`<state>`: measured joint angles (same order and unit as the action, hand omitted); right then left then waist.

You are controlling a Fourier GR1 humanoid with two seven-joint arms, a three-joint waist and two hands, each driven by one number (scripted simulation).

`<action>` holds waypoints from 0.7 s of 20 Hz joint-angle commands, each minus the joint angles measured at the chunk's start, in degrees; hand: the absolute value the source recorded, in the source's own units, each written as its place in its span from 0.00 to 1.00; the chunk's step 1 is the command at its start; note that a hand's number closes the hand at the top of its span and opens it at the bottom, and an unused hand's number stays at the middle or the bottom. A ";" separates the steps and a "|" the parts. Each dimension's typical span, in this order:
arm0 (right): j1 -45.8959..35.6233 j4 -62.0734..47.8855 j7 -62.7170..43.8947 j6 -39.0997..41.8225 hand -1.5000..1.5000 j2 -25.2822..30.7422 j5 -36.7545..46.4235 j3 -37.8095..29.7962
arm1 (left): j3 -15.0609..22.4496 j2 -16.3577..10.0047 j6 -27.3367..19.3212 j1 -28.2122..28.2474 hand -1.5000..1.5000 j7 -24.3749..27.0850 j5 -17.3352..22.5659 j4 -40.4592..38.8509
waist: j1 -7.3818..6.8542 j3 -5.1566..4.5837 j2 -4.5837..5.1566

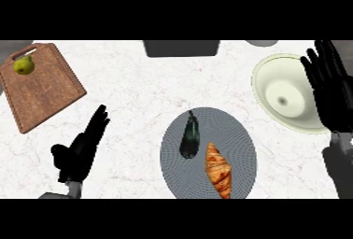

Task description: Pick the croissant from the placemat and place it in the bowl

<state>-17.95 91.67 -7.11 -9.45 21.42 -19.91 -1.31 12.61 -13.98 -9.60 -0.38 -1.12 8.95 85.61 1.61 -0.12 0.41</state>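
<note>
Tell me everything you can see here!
croissant: one, golden brown, on the placemat
eggplant: one, dark, on the placemat, beside the croissant
placemat: one, grey, oval, lower middle
bowl: one, cream, right side
cutting board: one, brown wood, upper left
pear: one, green, on the cutting board
dark grey object: one, top edge, cut off
grey round object: one, top right edge
counter: one, white marbled, under everything
left hand: one, black, open, lower left
right hand: one, black, open, over the bowl's right rim

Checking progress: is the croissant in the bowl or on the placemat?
On the placemat. The croissant lies on the grey placemat beside a dark eggplant; the bowl is empty.
</note>
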 commanded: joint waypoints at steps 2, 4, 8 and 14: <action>1.63 4.10 -0.42 6.59 0.00 -3.94 4.40 15.14 | -3.41 -2.20 0.16 -2.58 0.50 1.97 0.16 1.78 | -2.95 0.00 -0.59; 0.05 4.85 -0.56 12.18 0.00 -6.33 6.17 25.33 | -5.30 -3.00 -1.17 -6.84 0.50 2.82 -0.56 3.79 | -6.36 -0.12 -0.70; -5.43 6.83 1.90 11.50 0.00 2.85 27.08 33.37 | -8.80 -4.43 -2.20 -9.21 0.50 2.33 0.35 3.87 | -5.21 -0.75 -2.57; 4.06 11.58 6.01 -0.62 0.00 -3.16 49.61 53.38 | -16.11 -8.82 -0.49 -9.53 0.50 2.27 4.41 3.53 | -1.20 -0.03 -1.72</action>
<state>-17.12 100.66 -2.12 -5.64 18.73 16.17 41.04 0.14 -20.42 -11.05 -9.47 1.28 11.40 89.07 -1.13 -0.31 -1.35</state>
